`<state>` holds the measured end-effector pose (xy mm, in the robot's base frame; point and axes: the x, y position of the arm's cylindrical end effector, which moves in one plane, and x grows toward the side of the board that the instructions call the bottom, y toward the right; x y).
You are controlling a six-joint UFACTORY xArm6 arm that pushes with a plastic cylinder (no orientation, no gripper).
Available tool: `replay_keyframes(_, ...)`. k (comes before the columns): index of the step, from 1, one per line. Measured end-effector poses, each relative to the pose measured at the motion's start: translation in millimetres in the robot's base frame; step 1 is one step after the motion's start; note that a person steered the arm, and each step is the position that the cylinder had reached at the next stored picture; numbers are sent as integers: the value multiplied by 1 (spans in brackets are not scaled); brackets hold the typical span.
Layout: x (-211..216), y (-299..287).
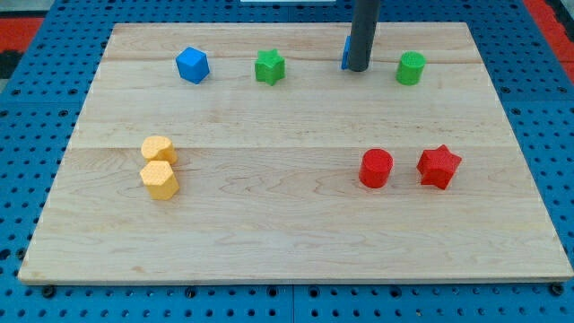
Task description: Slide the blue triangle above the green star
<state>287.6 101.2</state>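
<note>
Blue triangle (345, 52) mostly hidden behind my tip (358, 68)

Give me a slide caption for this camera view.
My tip sits against the blue triangle's right side, right of the green star.

no readable text, no labels, no numbers anywhere

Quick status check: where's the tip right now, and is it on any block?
My tip: no gripper, just a rod. It sits right against a blue block, mostly hidden behind it, between the green star and the green cylinder. Contact looks likely but cannot be confirmed.
</note>
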Motion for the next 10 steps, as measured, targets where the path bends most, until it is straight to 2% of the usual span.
replay_keyframes(2, -32, 0)
replay_keyframes(5, -36, 44)
replay_keyframes(7, -70, 44)
replay_keyframes(10, -72, 44)
